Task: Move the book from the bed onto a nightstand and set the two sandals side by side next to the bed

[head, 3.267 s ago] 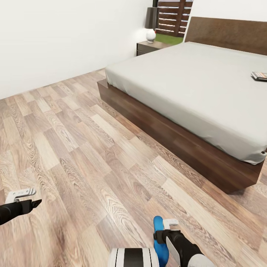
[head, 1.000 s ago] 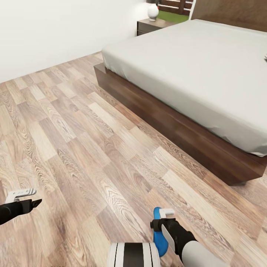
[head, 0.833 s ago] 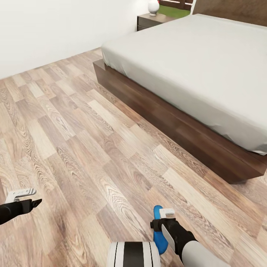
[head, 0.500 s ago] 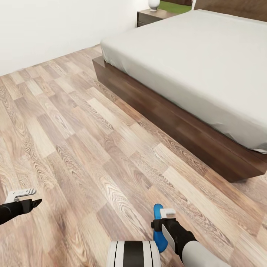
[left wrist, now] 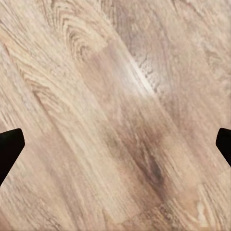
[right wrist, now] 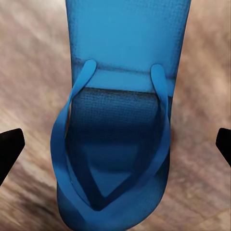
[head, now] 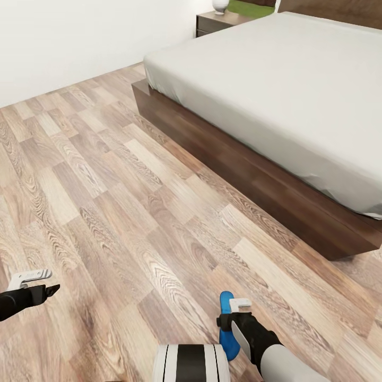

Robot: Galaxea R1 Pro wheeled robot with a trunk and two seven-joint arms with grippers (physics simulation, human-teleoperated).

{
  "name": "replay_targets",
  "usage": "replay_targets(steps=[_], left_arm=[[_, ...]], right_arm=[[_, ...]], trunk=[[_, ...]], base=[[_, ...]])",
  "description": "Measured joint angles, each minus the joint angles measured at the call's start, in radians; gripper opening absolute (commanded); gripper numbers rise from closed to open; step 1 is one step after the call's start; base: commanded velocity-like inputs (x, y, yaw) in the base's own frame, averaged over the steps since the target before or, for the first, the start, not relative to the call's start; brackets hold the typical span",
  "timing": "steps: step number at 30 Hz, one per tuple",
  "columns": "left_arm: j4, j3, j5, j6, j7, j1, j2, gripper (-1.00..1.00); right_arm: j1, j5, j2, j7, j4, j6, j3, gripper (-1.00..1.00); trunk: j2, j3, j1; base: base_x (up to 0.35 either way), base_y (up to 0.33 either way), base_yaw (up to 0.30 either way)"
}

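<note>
While my right gripper (head: 237,313) is hanging over the blue sandal (head: 227,323) on the floor (head: 106,212), I can't tell whether it is gripping it; the fingertips look spread wide in the wrist view. Left gripper (head: 33,282) is idling, spread over bare boards. I'm judging the sandal needs setting nearer the bed (head: 276,85), parallel to its frame.

Light and brown wooden planks make up the floor (head: 106,212), running up to a plain white wall (head: 79,37). A white lamp base (head: 220,5) stands in the far corner.
</note>
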Motion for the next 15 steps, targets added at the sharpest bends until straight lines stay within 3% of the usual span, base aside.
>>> replay_targets(steps=[3,8,15], left_arm=[[0.000,0.000,0.000,0.000,0.000,0.000,0.000,1.00],[0.000,0.000,0.000,-0.001,0.000,0.000,0.000,1.00],[0.000,0.000,0.000,-0.001,0.000,0.000,0.000,1.00]], right_arm=[[0.000,0.000,0.000,0.000,0.000,0.000,0.000,1.00],[0.000,0.000,0.000,-0.001,0.000,0.000,0.000,1.00],[-0.005,0.000,0.001,-0.002,0.000,0.000,0.000,1.00]], trunk=[[0.000,0.000,0.000],[-0.001,-0.019,0.002],[-0.001,-0.019,0.002]], base=[[0.000,0.000,0.000],[0.000,0.000,0.000],[0.000,0.000,0.000]])
